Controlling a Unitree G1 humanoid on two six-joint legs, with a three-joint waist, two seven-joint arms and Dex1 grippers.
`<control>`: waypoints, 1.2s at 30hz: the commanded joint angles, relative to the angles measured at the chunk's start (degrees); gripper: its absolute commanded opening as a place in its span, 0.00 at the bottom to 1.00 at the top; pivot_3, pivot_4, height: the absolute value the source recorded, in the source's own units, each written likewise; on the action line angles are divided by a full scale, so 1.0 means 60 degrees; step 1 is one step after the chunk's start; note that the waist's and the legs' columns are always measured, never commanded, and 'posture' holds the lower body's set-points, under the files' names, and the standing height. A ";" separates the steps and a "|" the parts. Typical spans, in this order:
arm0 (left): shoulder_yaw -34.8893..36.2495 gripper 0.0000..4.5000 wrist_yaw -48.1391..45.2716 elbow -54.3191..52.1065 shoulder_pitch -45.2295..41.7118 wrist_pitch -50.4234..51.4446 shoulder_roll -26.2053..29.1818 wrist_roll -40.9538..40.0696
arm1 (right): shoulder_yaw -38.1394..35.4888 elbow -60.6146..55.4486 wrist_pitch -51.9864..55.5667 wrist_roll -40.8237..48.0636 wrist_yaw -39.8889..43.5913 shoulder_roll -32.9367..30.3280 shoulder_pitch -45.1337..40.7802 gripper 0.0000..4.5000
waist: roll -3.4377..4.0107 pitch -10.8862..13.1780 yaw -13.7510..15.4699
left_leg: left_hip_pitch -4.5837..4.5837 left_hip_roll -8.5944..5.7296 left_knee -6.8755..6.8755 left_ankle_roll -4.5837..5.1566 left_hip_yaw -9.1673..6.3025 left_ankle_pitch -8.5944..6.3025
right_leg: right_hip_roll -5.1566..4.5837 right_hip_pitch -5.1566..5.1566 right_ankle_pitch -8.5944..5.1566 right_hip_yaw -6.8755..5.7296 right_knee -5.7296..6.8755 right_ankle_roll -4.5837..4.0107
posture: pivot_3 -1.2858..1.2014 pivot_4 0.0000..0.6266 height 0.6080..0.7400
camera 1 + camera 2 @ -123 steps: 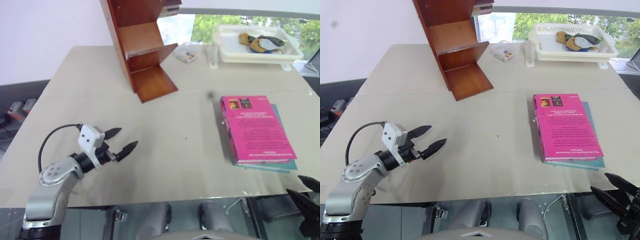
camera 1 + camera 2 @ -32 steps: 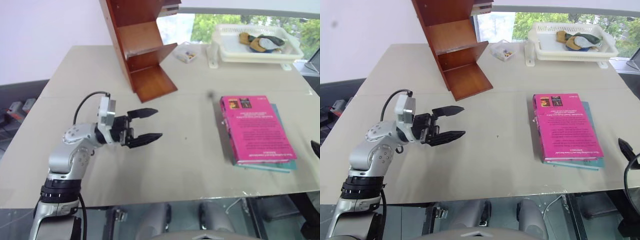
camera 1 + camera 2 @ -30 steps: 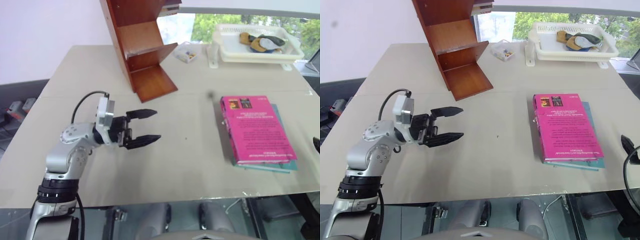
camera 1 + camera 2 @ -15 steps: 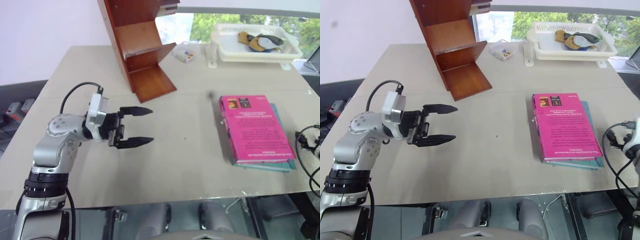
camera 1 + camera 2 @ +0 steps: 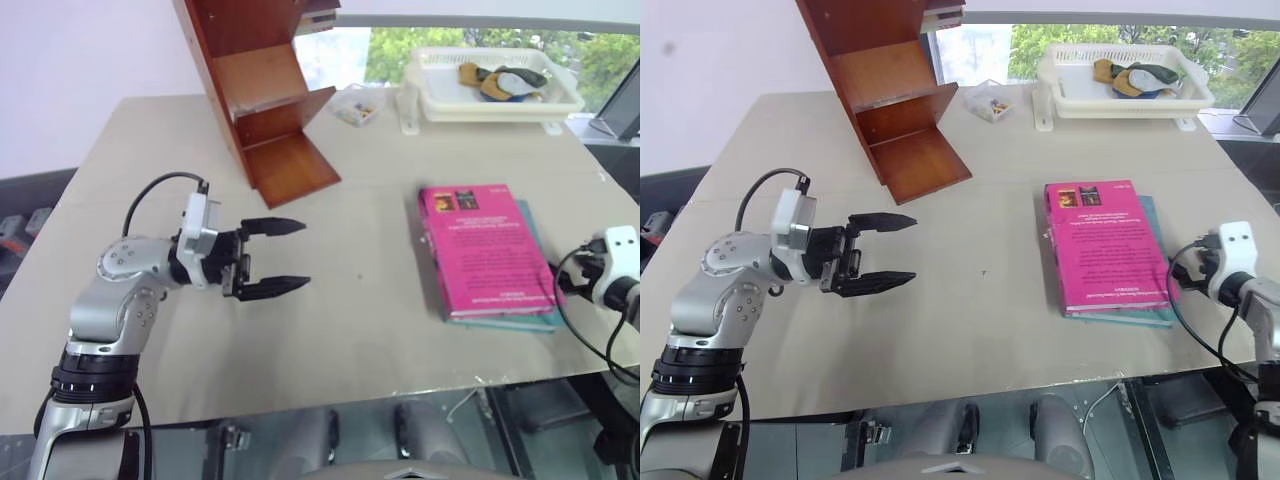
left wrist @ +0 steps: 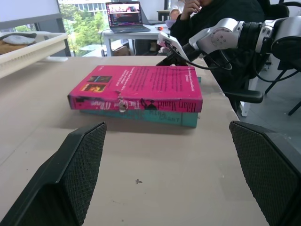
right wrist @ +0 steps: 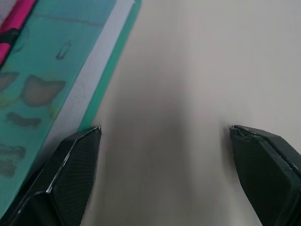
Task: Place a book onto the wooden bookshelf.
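The thin bright pink paperback book (image 5: 485, 250) lies flat atop a teal-green book (image 6: 155, 117) near the beige desk's (image 5: 350, 330) right edge. The left gripper (image 5: 285, 258) hovers mid-desk, jaws spread and empty. The right gripper (image 7: 164, 155), jaws spread, sits apparently just beside the teal book's edge, holding nothing; the tall reddish-brown wooden bookshelf (image 5: 255, 95) stands at the far edge.

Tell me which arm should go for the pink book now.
The right. Its gripper is open beside the near right corner of the stack where the bright pink paperback book lies on the teal-green book. The open left gripper hovers well across the table from them.
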 commanded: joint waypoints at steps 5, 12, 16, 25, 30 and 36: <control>0.0274 0.99 0.0108 -0.0321 0.0054 0.0087 0.0050 -0.0232 | 0.0597 0.0408 -0.0354 -0.0180 0.0289 0.0486 -0.0916 1.00 | 0.0000 0.0001 -0.0053 | -0.0002 -0.0003 -0.0001 -0.0001 0.0001 0.0000 | -0.0005 -0.0002 0.0000 0.0004 -0.0003 0.0000 | 0.52 0.24 1.00; 0.0324 0.99 0.0161 -0.0285 0.0181 0.0128 0.0133 -0.0200 | 0.1131 0.0879 -0.0868 -0.0508 0.0277 0.1190 -0.1537 1.00 | 0.0000 0.0001 -0.0076 | 0.0000 -0.0002 -0.0001 -0.0004 0.0000 0.0001 | -0.0007 -0.0003 0.0001 0.0005 0.0000 -0.0001 | 0.52 0.24 1.00; 0.0342 0.99 0.0150 -0.0347 0.0319 0.0115 0.0166 -0.0211 | 0.1216 0.1051 -0.1137 -0.0642 0.0207 0.1460 -0.1755 1.00 | 0.0000 0.0001 -0.0079 | 0.0000 -0.0002 -0.0002 -0.0006 -0.0002 0.0001 | -0.0012 -0.0005 0.0001 0.0005 0.0000 -0.0002 | 0.52 0.24 1.00; 0.0379 0.99 0.0223 -0.0123 0.0361 0.0154 0.0132 -0.0263 | 0.1248 0.1138 -0.1720 -0.0909 0.0109 0.1606 -0.1979 1.00 | 0.0003 0.0003 -0.0053 | -0.0001 -0.0006 -0.0005 -0.0009 -0.0006 0.0002 | -0.0059 -0.0007 0.0004 0.0001 -0.0001 -0.0006 | 0.52 0.24 1.00; 0.0074 0.99 0.1183 0.0033 0.0241 0.0876 -0.0341 -0.0301 | 0.0816 0.0541 -0.1989 -0.1153 0.0019 0.0776 -0.1312 1.00 | 0.0014 0.0009 0.0029 | -0.0011 -0.0026 -0.0008 -0.0012 -0.0010 0.0003 | -0.0079 -0.0011 0.0003 -0.0004 -0.0007 -0.0006 | 0.52 0.24 1.00; -0.0089 0.99 0.3500 -0.0291 0.0147 0.3200 -0.1924 -0.1371 | -0.1015 -0.2435 -0.1142 -0.0210 0.0121 -0.0306 0.1044 1.00 | 0.0022 0.0019 0.0413 | -0.0051 -0.0046 -0.0003 -0.0008 -0.0036 0.0002 | -0.0085 -0.0017 0.0003 -0.0028 -0.0016 -0.0002 | 0.52 0.24 1.00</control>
